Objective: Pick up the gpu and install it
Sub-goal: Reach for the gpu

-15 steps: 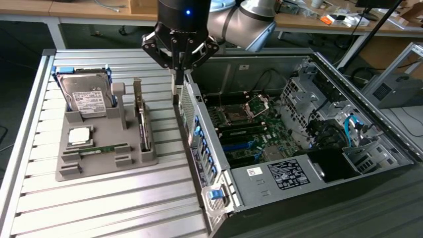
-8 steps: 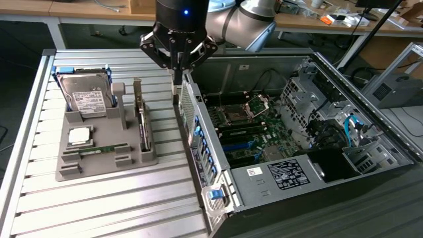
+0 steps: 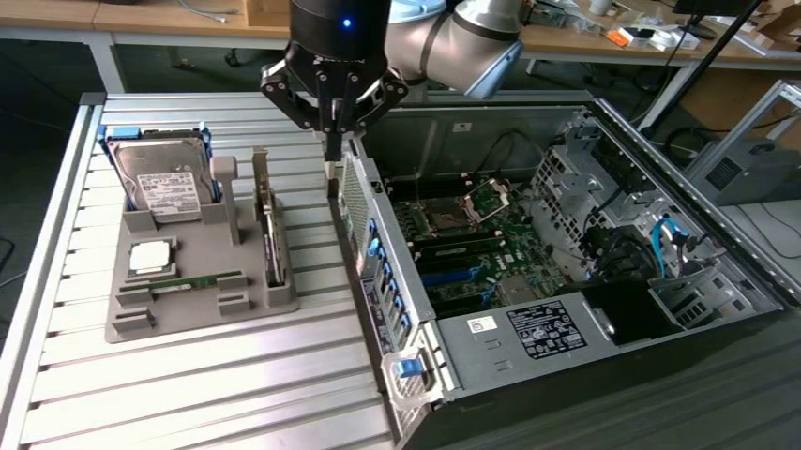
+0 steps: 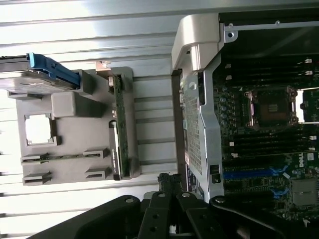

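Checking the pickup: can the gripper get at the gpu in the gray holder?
Probably yes: the gpu stands on edge, top edge uncovered, and the gripper hangs above beside it, nothing between.

Even overhead light; the ribbed silver metal tabletop (image 4: 99, 30) blows out white in the wrist view, and the open grey computer case (image 3: 463, 141) looks kinda murky inside.

One gpu (image 3: 266, 220), one hard drive (image 3: 163, 183), one RAM stick (image 3: 194, 283) — one case (image 3: 356, 202).
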Robot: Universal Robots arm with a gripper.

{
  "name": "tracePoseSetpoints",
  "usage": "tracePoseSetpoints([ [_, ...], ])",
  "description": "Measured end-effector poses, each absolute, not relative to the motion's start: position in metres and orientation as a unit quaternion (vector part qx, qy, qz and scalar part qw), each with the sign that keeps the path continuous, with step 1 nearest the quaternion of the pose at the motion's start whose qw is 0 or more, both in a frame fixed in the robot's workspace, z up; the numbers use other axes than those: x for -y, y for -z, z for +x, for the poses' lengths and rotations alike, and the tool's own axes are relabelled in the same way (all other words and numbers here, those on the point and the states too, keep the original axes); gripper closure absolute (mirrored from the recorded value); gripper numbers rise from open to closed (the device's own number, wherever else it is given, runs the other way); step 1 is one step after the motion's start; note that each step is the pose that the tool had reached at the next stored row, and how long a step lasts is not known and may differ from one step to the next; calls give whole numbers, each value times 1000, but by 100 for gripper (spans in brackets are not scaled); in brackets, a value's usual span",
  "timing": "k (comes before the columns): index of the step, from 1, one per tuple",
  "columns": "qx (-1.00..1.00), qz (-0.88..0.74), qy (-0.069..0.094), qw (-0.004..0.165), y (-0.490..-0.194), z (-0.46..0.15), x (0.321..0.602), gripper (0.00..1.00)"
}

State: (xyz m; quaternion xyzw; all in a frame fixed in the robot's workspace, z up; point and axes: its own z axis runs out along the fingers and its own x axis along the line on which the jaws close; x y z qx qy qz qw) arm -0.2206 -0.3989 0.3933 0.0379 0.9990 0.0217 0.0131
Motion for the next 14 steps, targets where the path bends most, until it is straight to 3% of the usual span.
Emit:
tracePoseSetpoints([
  [14,-999,38,-22,13,-393,-229,399,89],
])
